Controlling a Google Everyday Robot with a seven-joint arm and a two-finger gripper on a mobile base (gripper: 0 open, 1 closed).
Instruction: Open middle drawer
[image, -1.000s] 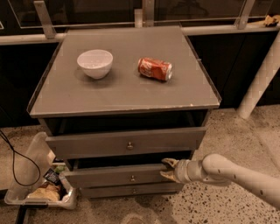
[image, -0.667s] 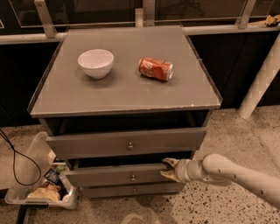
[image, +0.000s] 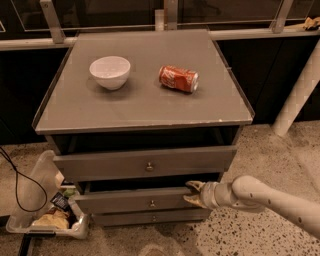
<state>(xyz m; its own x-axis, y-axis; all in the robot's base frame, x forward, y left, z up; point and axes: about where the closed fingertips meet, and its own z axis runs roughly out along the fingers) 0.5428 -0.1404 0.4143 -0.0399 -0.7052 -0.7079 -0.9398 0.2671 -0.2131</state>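
Observation:
The middle drawer is the second of three grey fronts on the cabinet, with a small round knob at its centre. It stands slightly out from the cabinet, with a dark gap above its top edge. My gripper is at the right end of this drawer's front, against its upper edge, and my pale arm reaches in from the lower right. The taller top drawer above it is also pulled out a little. The lowest drawer sits flush.
On the cabinet top stand a white bowl and a red soda can lying on its side. A clear plastic bin of rubbish and a black cable lie on the floor at the left. A white post stands at the right.

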